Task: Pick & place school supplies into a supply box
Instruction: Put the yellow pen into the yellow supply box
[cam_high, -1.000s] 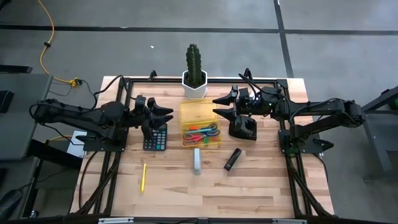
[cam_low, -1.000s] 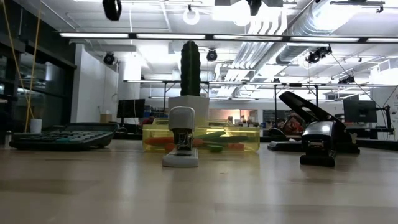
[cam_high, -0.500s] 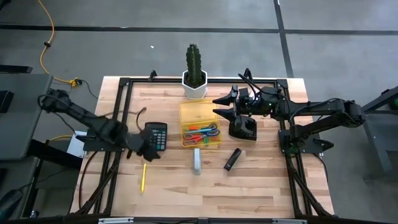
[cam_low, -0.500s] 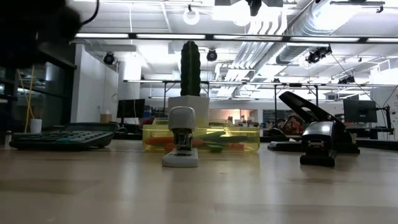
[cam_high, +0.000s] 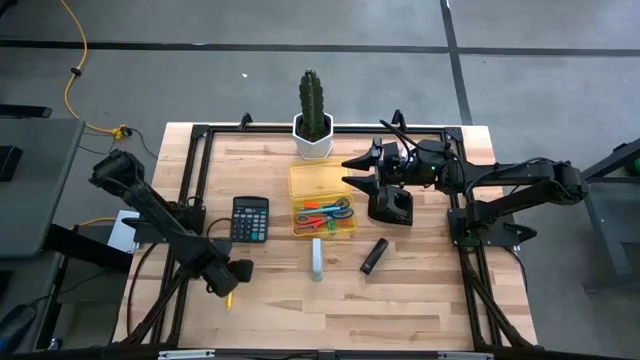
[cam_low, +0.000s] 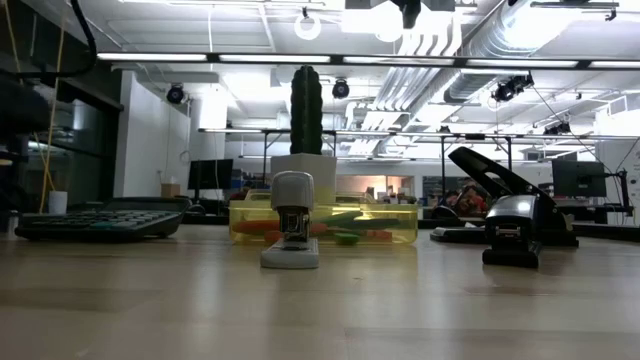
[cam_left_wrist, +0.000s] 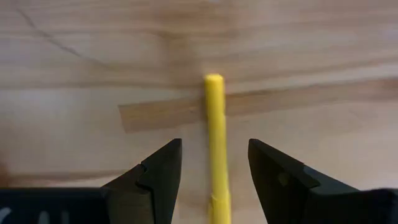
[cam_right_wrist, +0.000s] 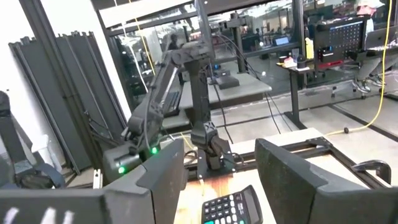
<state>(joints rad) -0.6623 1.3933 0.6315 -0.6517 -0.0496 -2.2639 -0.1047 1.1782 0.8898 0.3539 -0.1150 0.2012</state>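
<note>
Wooden surface (cam_high: 400, 300) from above: left gripper (cam_high: 228, 283) low at the near left over a yellow pencil (cam_high: 229, 297), right gripper (cam_high: 360, 170) raised beside a black hole punch (cam_high: 391, 206). Yellow supply box (cam_high: 322, 199) at the middle, scissors and pens inside, with a calculator (cam_high: 250, 219) to its left, a potted cactus (cam_high: 312, 118) behind, a grey stapler (cam_high: 317, 259) and a black stapler (cam_high: 374, 255) in front. From table height: stapler (cam_low: 291, 233) before the box (cam_low: 325, 222), calculator (cam_low: 100, 221) left, punch (cam_low: 515, 226) right. Left wrist: jaws wide apart, pencil (cam_left_wrist: 216, 143) lying on bare wood between the fingers (cam_left_wrist: 158, 174), untouched. Right wrist: jaws wide and empty, calculator (cam_right_wrist: 233, 207) and the other arm (cam_right_wrist: 202, 99) beyond.
</note>
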